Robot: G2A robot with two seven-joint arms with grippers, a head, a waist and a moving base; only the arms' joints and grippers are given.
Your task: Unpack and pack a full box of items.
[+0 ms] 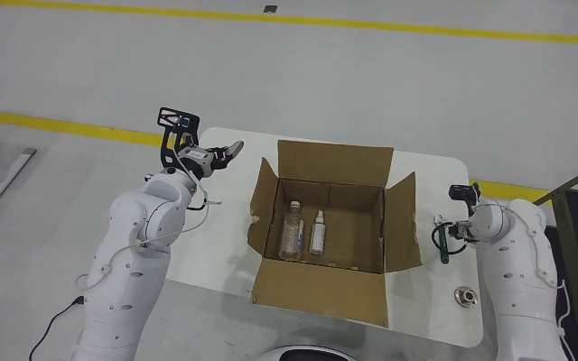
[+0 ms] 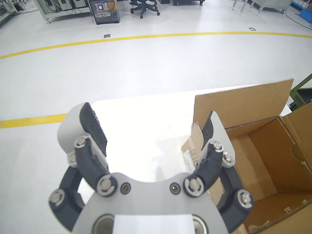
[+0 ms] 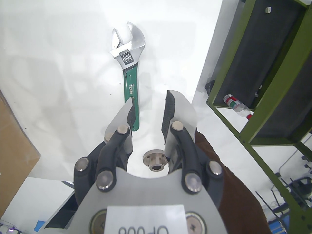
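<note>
An open cardboard box point(image 1: 334, 164) stands in the middle of the white table point(image 1: 221, 244). Inside it lie a clear plastic bottle point(image 1: 291, 231) and a small white spray bottle point(image 1: 318, 233), side by side. My left gripper point(image 2: 148, 120) is open and holds nothing; it hangs over the table's far left corner point(image 1: 226, 153), beside the box's left flap point(image 2: 195, 147). A wrench with a green handle point(image 3: 131, 74) lies on the table right of the box point(image 1: 444, 253). My right gripper point(image 3: 148, 108) is open just above the handle's end, one finger overlapping it.
A small metal flange point(image 3: 156, 160) sits on the table near the front right point(image 1: 465, 296). A green metal rack point(image 3: 243, 57) stands just past the table's right edge, with a bottle point(image 3: 237, 104) on its shelf. Bare table lies left of the box.
</note>
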